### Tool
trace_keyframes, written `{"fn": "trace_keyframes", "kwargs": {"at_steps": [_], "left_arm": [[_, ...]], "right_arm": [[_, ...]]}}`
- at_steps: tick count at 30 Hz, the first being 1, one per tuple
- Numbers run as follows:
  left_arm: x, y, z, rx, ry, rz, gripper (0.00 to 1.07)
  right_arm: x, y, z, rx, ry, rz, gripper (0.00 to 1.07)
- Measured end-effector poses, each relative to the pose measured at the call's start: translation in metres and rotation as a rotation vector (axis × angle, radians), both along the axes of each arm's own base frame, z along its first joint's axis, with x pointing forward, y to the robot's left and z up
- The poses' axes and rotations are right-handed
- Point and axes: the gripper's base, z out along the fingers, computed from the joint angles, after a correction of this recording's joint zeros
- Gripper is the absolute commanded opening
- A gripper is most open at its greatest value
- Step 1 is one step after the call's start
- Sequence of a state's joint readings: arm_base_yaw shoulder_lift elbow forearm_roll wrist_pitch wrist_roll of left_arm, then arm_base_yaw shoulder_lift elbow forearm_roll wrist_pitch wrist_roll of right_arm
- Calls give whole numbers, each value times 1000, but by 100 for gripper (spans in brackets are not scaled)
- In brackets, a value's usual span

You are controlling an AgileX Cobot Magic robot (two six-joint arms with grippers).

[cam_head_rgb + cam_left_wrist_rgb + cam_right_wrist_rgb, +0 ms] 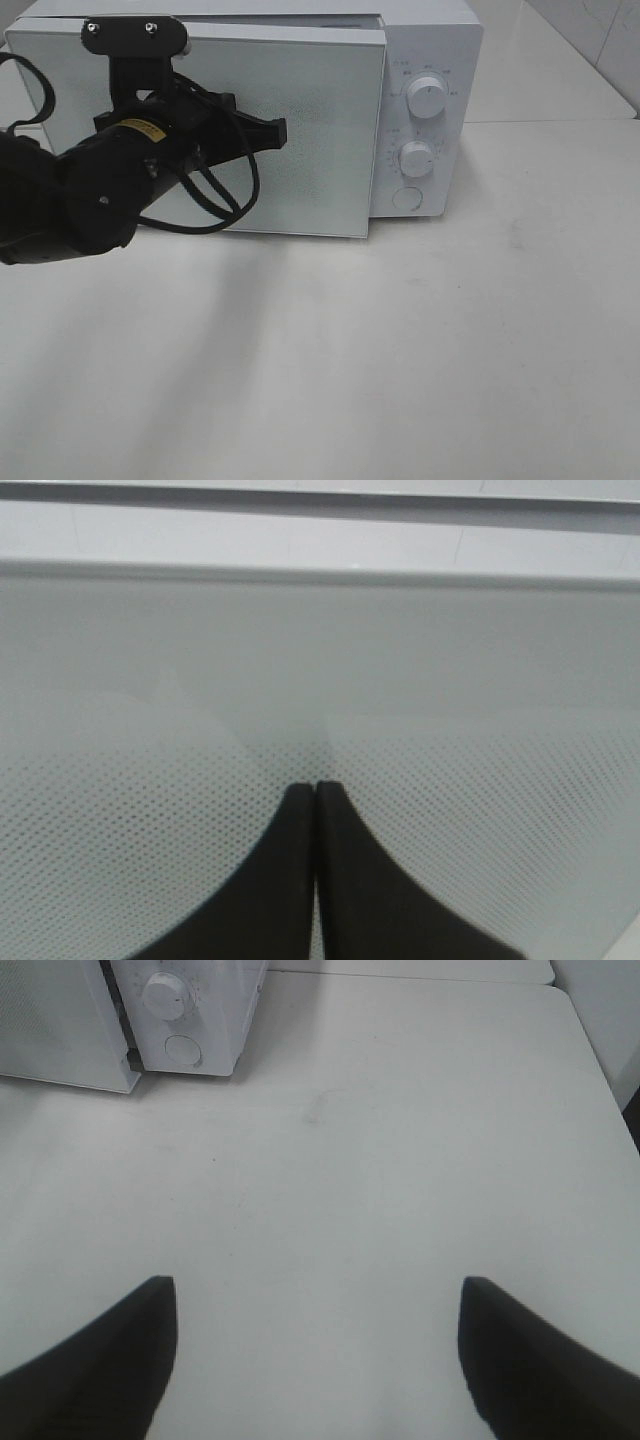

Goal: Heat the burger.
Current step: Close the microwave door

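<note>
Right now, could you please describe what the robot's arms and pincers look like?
The left arm is matte black, with a small yellow label, looping black cables and a black bracket on top. The left pincer and right pincer are black, curved and tapering.

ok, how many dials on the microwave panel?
2, both on the control panel of the microwave: upper dial, and lower dial directly beneath it. The flat round button under them isn't a dial. None seem hidden.
</note>
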State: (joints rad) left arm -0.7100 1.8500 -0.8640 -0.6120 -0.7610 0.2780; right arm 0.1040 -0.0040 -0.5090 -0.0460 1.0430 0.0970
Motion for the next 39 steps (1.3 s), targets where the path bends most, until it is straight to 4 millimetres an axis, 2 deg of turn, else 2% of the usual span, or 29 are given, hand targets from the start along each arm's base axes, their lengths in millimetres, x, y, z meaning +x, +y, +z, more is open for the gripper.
{"fn": "trace_keyframes", "kwargs": {"at_steps": [7,9,15,19,30,31,34,36,37,38,39], "left_arm": [[12,-16,-2,-7,19,-12,0],[16,-28,-5,-1,40,-42,0],[23,-37,-8,5,49,-45,0],[33,-50,-9,20,76,-60,0],[33,-62,-12,55,133,-115,1],[32,-63,-13,51,153,-121,6],[30,-66,-13,48,169,-134,10],[24,-72,-17,54,224,-172,31],[24,-72,-17,54,224,-172,31],[21,-74,-18,59,250,-193,38],[15,-77,-20,66,312,-236,54]], "right_arm": [[0,0,0,0,0,0,75],[0,0,0,0,0,0,75],[0,0,0,0,0,0,75],[0,0,0,0,0,0,75],[0,0,0,0,-1,0,75],[0,0,0,0,-1,0,75],[0,0,0,0,-1,0,75],[0,0,0,0,-1,0,75],[0,0,0,0,-1,0,75],[0,0,0,0,-1,0,75],[0,0,0,0,-1,0,75]]}}
